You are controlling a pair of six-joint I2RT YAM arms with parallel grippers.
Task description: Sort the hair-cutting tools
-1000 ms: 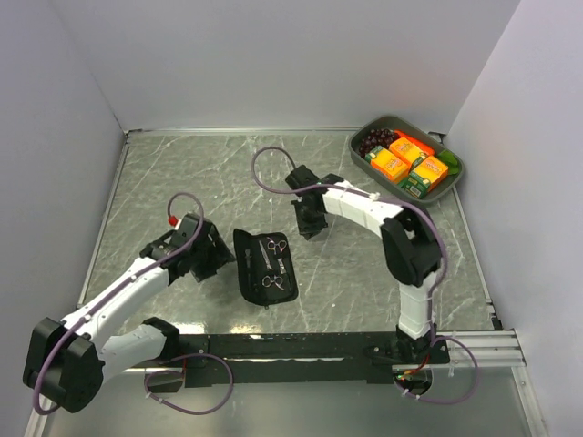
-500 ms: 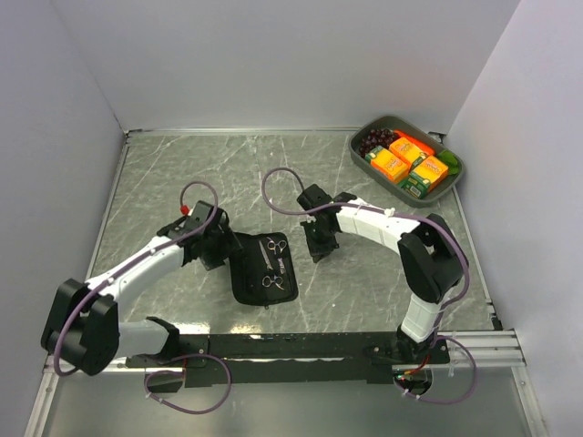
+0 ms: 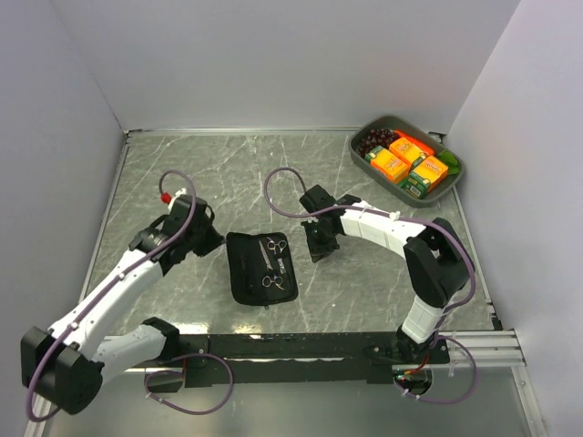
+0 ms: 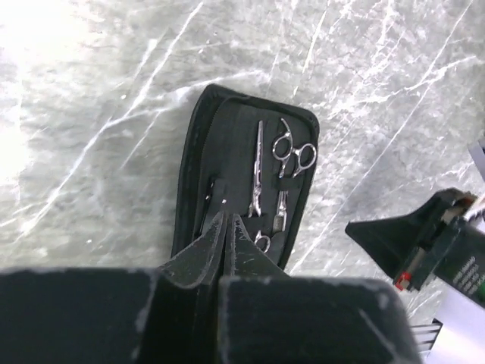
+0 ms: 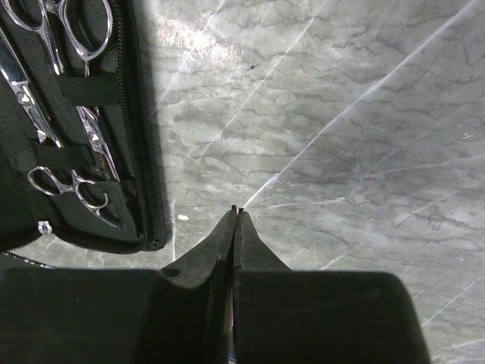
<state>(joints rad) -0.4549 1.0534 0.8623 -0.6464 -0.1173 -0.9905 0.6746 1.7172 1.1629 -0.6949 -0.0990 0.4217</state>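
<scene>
Top external: black zip case (image 3: 244, 273) lies open between both grippers. Left gripper (image 3: 206, 242) sits just off its left edge, right gripper (image 3: 319, 249) just off its right edge.

Left wrist: fingers pressed together, nothing held. The case is straight ahead of the tips, with scissors (image 4: 257, 171) and second scissors (image 4: 282, 206) strapped inside, head to tail. Dark sliver (image 4: 214, 193) left of them may be a clip, hard to tell against the black lining.

Right wrist: fingers also closed and empty over bare table (image 5: 341, 136), case to their left.
</scene>
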